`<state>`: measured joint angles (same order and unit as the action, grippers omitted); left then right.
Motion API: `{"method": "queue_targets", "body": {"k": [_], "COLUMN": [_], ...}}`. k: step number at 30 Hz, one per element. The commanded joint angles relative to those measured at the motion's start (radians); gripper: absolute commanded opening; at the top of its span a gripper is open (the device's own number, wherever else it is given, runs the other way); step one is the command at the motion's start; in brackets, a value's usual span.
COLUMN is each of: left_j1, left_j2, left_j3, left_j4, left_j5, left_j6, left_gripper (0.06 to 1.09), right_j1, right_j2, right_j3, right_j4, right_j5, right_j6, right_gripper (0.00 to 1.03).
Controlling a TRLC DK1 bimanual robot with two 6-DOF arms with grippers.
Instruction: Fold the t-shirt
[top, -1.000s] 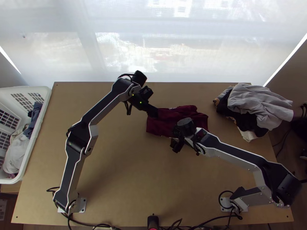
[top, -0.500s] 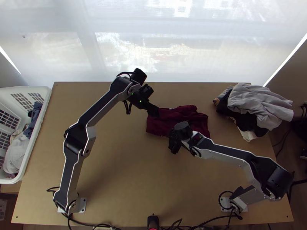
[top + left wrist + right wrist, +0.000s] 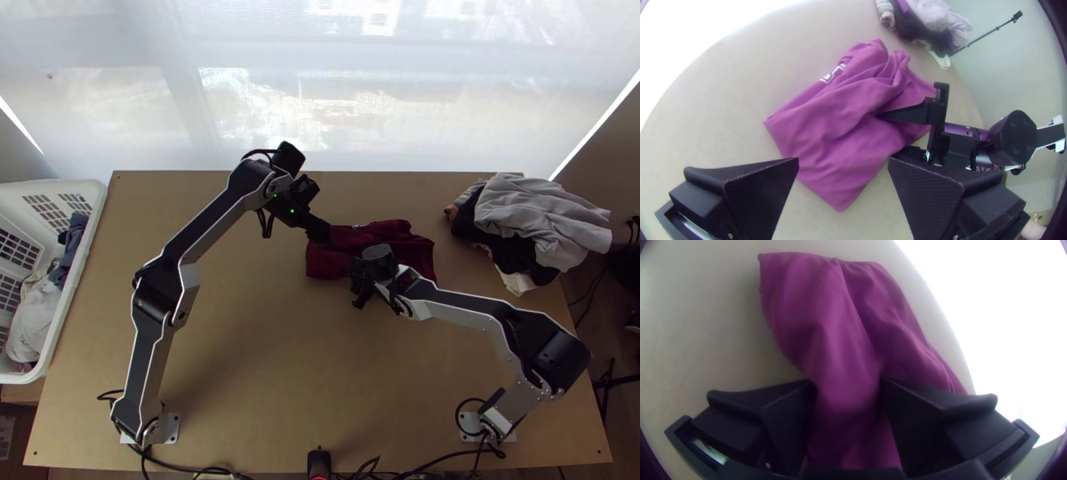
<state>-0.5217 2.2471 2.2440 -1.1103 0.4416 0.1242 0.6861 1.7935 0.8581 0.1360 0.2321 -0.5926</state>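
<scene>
Between my left arm and right arm, the near counter lets me pass; a clothes pile blocks far right.

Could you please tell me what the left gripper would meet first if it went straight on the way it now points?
The left gripper would most likely meet the t-shirt first, though how far ahead the cloth lies is hard to tell.

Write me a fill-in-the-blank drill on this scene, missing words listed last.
In the top view, the white basket stands to the ____ of the t-shirt.
In that view, the grey cloth lies to the t-shirt's ____.
The left gripper is ____, not shut.
Some of the t-shirt shows ____ the two fingers of the right gripper.

left; right; open; between
</scene>
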Motion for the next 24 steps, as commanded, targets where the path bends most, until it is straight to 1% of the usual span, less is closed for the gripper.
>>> {"method": "queue_targets", "body": {"k": [1,2,7,10,12,17,24], "left_j1": [-0.001,0.0,0.008,0.017,0.025,0.051,0.091], "left_j2": [-0.017,-0.02,-0.052,-0.083,-0.11,-0.173,-0.224], "left_j3": [0.0,0.0,0.0,-0.001,-0.006,-0.023,-0.029], "left_j4": [-0.011,-0.016,-0.02,-0.029,-0.034,-0.042,-0.089], "left_j5": [0.0,0.0,0.0,0.0,0.0,0.0,-0.001], "left_j6": [-0.003,-0.003,-0.008,-0.02,-0.031,-0.04,-0.04], "left_gripper": [1.04,1.04,1.04,1.04,1.04,1.04,1.04], "right_j1": [-0.034,-0.036,-0.039,-0.053,-0.068,-0.135,-0.252], "right_j2": [0.063,0.056,-0.025,-0.098,-0.146,-0.252,-0.352], "right_j3": [0.061,0.062,0.081,0.13,0.162,0.24,0.38], "right_j4": [-0.027,-0.027,-0.045,-0.121,-0.161,-0.257,-0.329], "right_j5": [-0.005,-0.004,-0.01,-0.022,-0.027,-0.037,-0.074], "right_j6": [0.004,0.005,0.036,0.099,0.119,0.126,0.12], "right_gripper": [0.12,0.02,0.03,0.03,0.03,0.03,0.03]}}
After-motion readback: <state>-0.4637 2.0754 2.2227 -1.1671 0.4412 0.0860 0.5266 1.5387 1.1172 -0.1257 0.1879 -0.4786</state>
